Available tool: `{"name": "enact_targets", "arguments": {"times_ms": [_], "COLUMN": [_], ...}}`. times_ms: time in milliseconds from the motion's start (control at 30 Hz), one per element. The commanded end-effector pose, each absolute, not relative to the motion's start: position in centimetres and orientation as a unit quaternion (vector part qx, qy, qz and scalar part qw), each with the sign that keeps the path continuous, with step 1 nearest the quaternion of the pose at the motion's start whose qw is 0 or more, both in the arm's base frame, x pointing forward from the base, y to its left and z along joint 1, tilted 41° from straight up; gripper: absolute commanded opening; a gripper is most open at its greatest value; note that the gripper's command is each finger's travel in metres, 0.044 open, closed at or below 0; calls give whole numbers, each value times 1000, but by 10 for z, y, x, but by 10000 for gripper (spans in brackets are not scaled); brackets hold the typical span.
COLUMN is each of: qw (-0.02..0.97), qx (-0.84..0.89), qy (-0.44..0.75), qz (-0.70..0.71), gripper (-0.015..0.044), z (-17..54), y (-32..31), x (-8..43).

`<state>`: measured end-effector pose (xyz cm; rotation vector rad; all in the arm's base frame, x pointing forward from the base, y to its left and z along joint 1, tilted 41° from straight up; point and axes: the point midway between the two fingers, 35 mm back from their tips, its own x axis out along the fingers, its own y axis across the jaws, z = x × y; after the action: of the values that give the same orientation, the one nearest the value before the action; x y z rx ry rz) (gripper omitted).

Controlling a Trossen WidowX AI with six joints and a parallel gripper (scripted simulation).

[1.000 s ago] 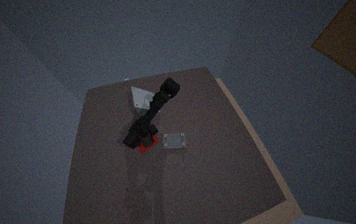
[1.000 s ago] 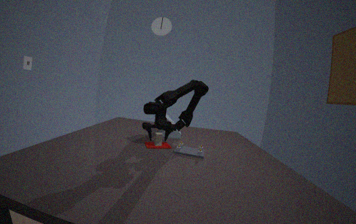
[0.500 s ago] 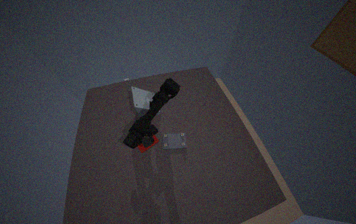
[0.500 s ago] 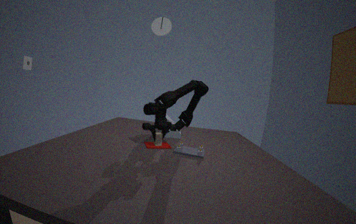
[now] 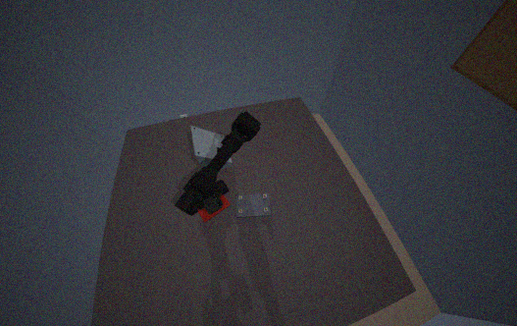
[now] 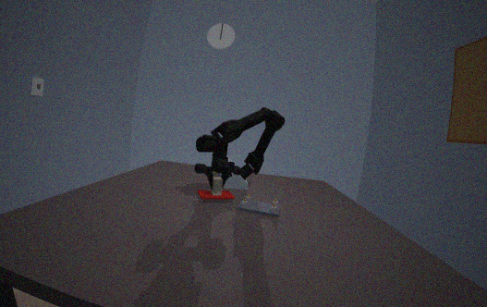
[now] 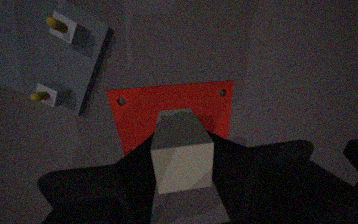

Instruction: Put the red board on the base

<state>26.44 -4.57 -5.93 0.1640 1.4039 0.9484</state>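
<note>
Fingers (image 5: 210, 202) (image 6: 217, 181) pinch the handle (image 6: 217, 185) (image 7: 184, 162) of the red board (image 5: 206, 215) (image 6: 206, 194) (image 7: 145, 116); from above, the grey base (image 5: 253, 205) (image 6: 259, 207) (image 7: 27, 57) sits toward its three o'clock. Its edges look skewed to the base's, so lowering without a turn could miss pins; a low carry might strike posts.

"What sort of room is this?"
"I can't tell exactly; plain blue-grey walls, with a round clock (image 6: 221, 36) and a small switch plate (image 6: 38, 86)."
"A workshop, perhaps?"
"Maybe a lab: a black jointed arm (image 5: 221, 157) (image 6: 248, 122) stands at a broad brown surface (image 5: 312, 245) (image 6: 340, 250)."
</note>
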Motion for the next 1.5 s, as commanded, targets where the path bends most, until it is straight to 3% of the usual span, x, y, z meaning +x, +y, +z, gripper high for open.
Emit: {"name": "enact_targets", "arguments": {"times_ms": [0, 700, 1467], "qw": [660, 660, 654], "qx": [68, 68, 118], "qy": [620, 620, 656], "qz": [419, 419, 358], "gripper": [0, 0, 0], "z": [-51, -12, 21], "y": [-54, -85, -47], "x": [267, 270, 288]}}
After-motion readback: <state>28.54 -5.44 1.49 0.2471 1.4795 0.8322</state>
